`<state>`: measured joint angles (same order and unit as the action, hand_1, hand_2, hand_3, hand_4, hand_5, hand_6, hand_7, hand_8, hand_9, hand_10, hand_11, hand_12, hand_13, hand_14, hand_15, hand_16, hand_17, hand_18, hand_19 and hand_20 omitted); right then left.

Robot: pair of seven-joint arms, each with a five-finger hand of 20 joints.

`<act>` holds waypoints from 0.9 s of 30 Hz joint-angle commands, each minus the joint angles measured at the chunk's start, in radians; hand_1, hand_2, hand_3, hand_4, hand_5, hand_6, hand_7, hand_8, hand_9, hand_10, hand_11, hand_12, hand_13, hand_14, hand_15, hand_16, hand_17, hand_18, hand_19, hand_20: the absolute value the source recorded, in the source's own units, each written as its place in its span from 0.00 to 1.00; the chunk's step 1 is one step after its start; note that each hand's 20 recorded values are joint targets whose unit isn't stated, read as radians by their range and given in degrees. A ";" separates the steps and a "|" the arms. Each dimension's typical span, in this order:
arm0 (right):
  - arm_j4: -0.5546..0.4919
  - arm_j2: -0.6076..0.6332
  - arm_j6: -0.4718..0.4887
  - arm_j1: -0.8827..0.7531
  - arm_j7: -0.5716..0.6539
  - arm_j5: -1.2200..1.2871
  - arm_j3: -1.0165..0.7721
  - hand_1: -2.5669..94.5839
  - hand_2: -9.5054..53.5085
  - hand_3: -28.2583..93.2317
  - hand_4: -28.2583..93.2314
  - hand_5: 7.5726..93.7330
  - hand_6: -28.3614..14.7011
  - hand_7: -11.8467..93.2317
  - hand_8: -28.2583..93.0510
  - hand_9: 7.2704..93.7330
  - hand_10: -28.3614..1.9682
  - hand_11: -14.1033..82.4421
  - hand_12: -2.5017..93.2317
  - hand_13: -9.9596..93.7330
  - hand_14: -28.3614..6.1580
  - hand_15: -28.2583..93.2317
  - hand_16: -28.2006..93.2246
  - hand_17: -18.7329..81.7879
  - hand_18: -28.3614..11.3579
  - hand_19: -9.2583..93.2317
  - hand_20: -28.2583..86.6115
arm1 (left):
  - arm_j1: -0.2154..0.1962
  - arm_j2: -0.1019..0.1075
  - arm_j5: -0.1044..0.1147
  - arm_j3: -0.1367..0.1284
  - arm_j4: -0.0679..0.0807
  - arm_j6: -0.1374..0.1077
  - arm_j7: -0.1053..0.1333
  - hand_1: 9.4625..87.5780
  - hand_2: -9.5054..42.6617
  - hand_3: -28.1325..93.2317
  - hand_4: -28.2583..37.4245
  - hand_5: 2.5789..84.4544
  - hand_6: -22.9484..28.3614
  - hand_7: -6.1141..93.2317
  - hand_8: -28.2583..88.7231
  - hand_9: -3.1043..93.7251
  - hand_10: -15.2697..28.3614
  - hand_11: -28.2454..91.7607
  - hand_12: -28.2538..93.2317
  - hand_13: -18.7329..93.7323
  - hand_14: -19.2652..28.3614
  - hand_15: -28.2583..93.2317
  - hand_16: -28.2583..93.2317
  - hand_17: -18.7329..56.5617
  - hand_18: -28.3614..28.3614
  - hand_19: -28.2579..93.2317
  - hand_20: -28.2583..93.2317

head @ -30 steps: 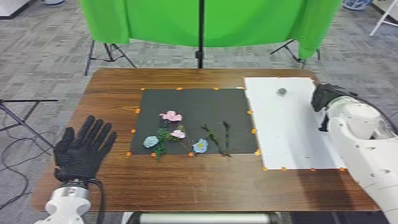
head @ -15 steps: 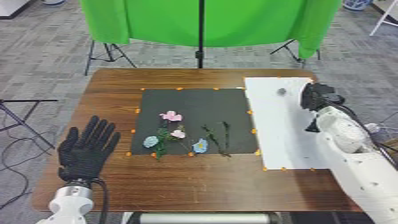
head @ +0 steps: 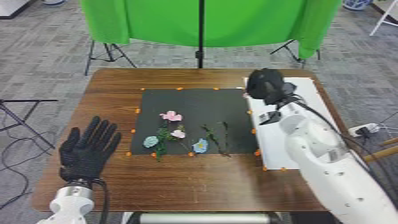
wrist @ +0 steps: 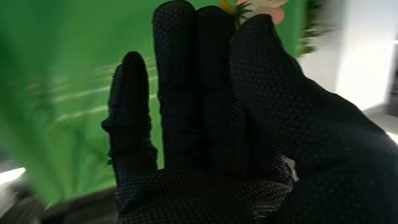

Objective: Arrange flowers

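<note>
My right hand [head: 265, 86] is over the upper left edge of the white sheet [head: 280, 155], beside the dark mat [head: 191, 100]. In the right wrist view, the thumb and fingers of my right hand [wrist: 191, 100] pinch a pale pink flower [wrist: 266, 6] at their tips. On the mat's lower part lie a pink flower [head: 171, 116], a paler pink one [head: 178, 134], a light blue one [head: 151, 141], a blue one [head: 200, 146] and green stems [head: 226, 137]. My left hand [head: 87, 152] hovers left of the mat, palm up, fingers straight.
Orange markers [head: 253, 131] line the edges of the mat and sheet on the brown table [head: 204, 185]. A green cloth [head: 258, 30] hangs on a stand beyond the table. The right forearm [head: 320, 155] crosses the sheet's right side.
My right hand has swung left from the white sheet's right edge to its left edge, near the mat. The left hand has shifted slightly to the right.
</note>
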<state>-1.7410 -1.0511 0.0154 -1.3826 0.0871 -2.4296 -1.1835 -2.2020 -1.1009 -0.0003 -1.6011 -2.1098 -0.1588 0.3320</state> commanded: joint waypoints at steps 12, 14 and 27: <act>-0.014 -0.090 0.143 -0.083 -0.073 -0.165 0.114 0.64 0.00 0.82 0.00 0.84 0.73 0.38 0.21 0.93 0.64 0.21 0.39 0.78 0.69 0.45 0.56 0.46 0.24 0.81 0.53 | 0.033 -0.009 -0.005 0.019 0.021 0.011 -0.030 0.25 0.38 0.88 0.00 0.52 0.65 0.17 0.17 0.42 0.71 0.40 0.32 0.40 0.74 0.50 0.18 0.14 0.74 0.50 0.32; -0.003 -0.098 0.142 -0.080 -0.072 -0.164 0.115 0.64 0.00 0.81 0.00 0.84 0.73 0.38 0.21 0.92 0.65 0.20 0.38 0.78 0.69 0.45 0.56 0.46 0.24 0.80 0.53 | 0.034 -0.010 -0.006 0.020 0.021 0.011 -0.031 0.25 0.38 0.88 0.00 0.52 0.65 0.17 0.17 0.42 0.71 0.40 0.32 0.40 0.74 0.50 0.18 0.14 0.74 0.50 0.32; -0.055 -0.074 0.234 -0.094 -0.036 -0.150 0.085 0.65 0.00 0.83 0.00 0.73 0.75 0.30 0.17 0.83 0.63 0.21 0.36 0.71 0.67 0.53 0.55 0.44 0.24 0.80 0.53 | 0.023 -0.009 0.002 0.012 0.015 0.000 -0.035 0.25 0.39 0.88 0.00 0.52 0.65 0.17 0.17 0.42 0.71 0.40 0.32 0.40 0.75 0.50 0.18 0.14 0.74 0.50 0.32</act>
<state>-1.7531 -1.1462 0.2119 -1.4673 0.0203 -2.5937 -1.0807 -2.1634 -1.1025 -0.0015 -1.5883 -2.0953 -0.1581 0.3090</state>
